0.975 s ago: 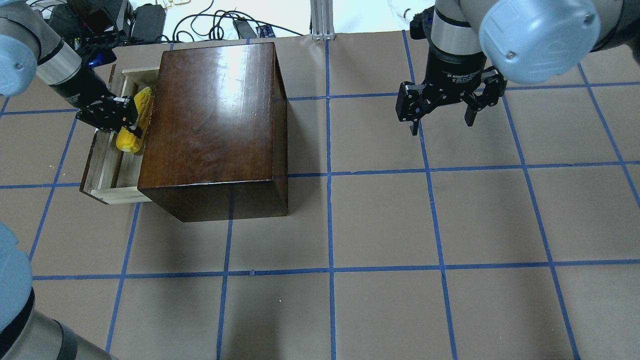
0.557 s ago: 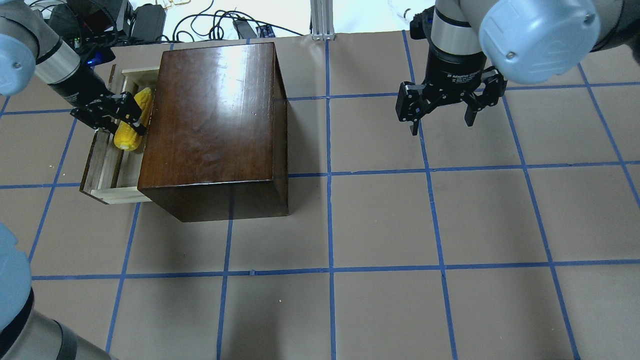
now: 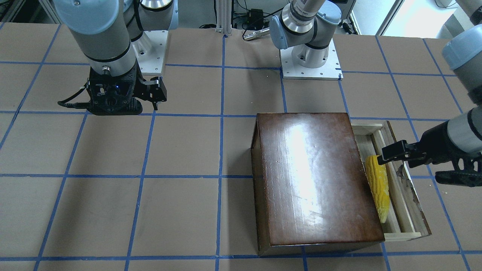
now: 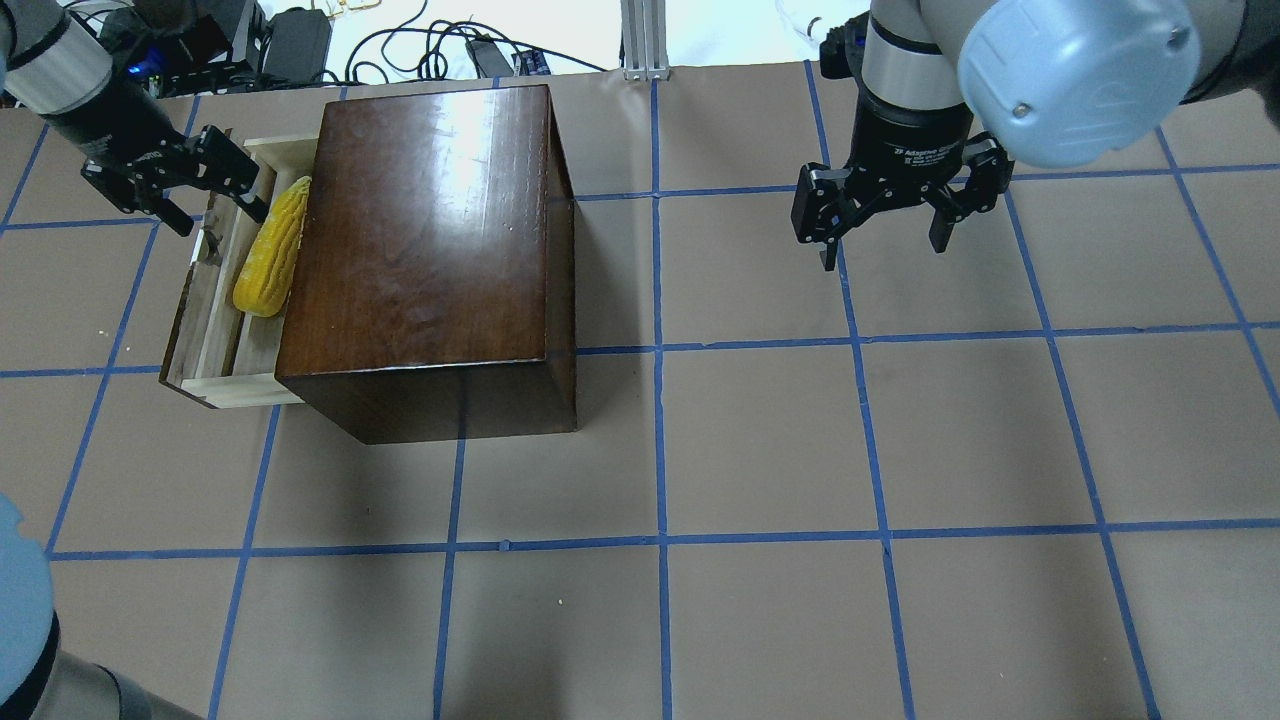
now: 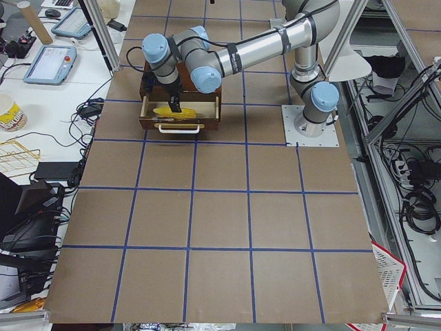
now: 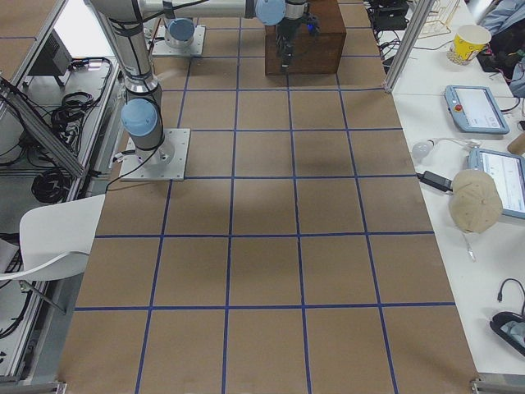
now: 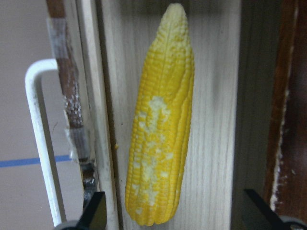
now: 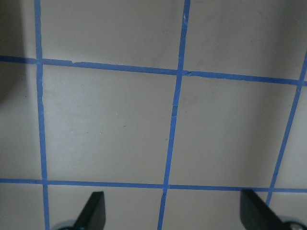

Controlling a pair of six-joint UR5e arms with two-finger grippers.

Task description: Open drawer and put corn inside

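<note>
The yellow corn lies loose in the pulled-out drawer, along the side of the dark-brown cabinet. In the front-facing view the corn rests on the pale-wood tray. The left wrist view shows the whole corn on the drawer floor, beside the white handle. My left gripper is open and empty, above the drawer's far end, apart from the corn. My right gripper is open and empty over bare table on the right.
Cables and power bricks lie beyond the table's far edge. An aluminium post stands at the back middle. Blue tape lines grid the brown table under my right gripper.
My left gripper has opened, let go of the corn and pulled up and back toward the far left. The corn now lies in the drawer. The right arm has not moved.
</note>
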